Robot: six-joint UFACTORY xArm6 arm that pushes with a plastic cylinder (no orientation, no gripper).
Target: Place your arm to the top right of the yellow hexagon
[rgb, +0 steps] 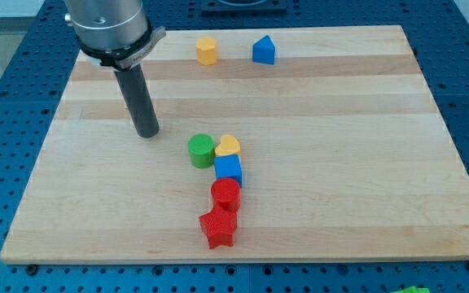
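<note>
The yellow hexagon (207, 50) sits near the view's top, left of centre, on the wooden board (340, 146). A blue triangular block (263, 50) lies just to its right. My tip (147, 133) rests on the board well below and to the left of the yellow hexagon, apart from every block. Lower down, a green cylinder (201, 150) and a yellow heart (228, 146) sit side by side. Below them a blue cube (228, 169), a red cylinder (225, 194) and a red star (217, 228) form a touching column.
The board lies on a blue perforated table (6, 122). A green object (414, 288) peeks in at the view's bottom right, off the board.
</note>
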